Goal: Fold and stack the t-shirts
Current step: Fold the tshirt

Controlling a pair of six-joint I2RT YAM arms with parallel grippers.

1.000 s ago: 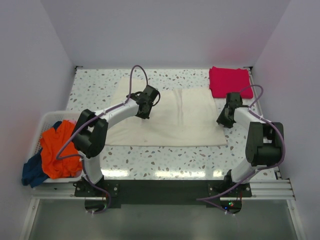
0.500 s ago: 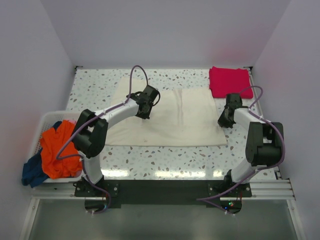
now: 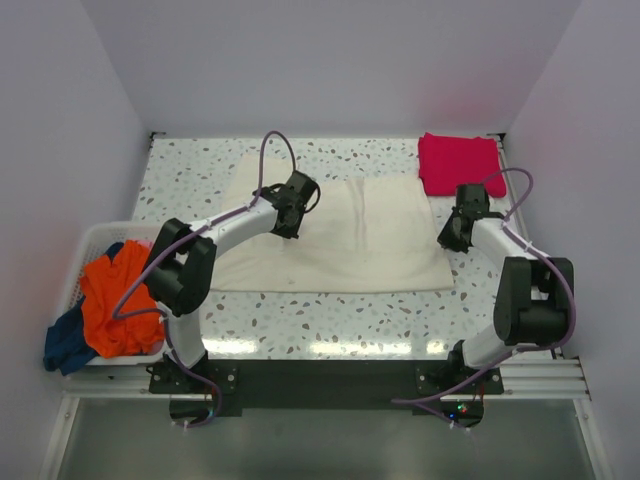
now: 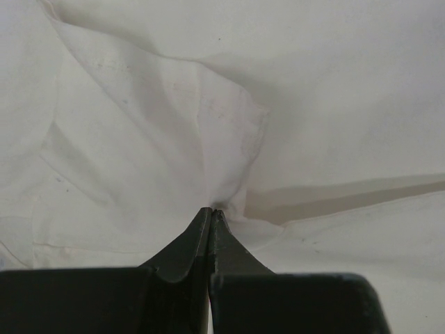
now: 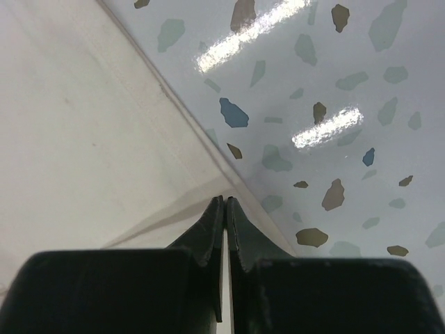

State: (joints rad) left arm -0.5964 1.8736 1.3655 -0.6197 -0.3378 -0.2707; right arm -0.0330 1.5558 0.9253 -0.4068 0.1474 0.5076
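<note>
A cream t-shirt (image 3: 370, 235) lies spread flat across the middle of the table. My left gripper (image 3: 287, 228) rests on its left half. In the left wrist view that gripper (image 4: 211, 210) is shut on a raised pinch of the cream t-shirt (image 4: 229, 132). My right gripper (image 3: 448, 240) sits at the shirt's right edge. The right wrist view shows it (image 5: 224, 200) shut on the cream hem (image 5: 104, 139) where the hem meets the table. A folded magenta-red t-shirt (image 3: 458, 163) lies at the back right.
A white slatted basket (image 3: 88, 240) hangs at the table's left edge, holding an orange t-shirt (image 3: 115, 295) and a dark blue one (image 3: 65, 345) that spills over its side. The speckled tabletop (image 5: 348, 104) shows bare to the right of the cream shirt. Walls close in on three sides.
My right gripper has closed on the cream shirt's right edge, and its arm has shifted slightly to the right. The left gripper has stayed shut in the same spot.
</note>
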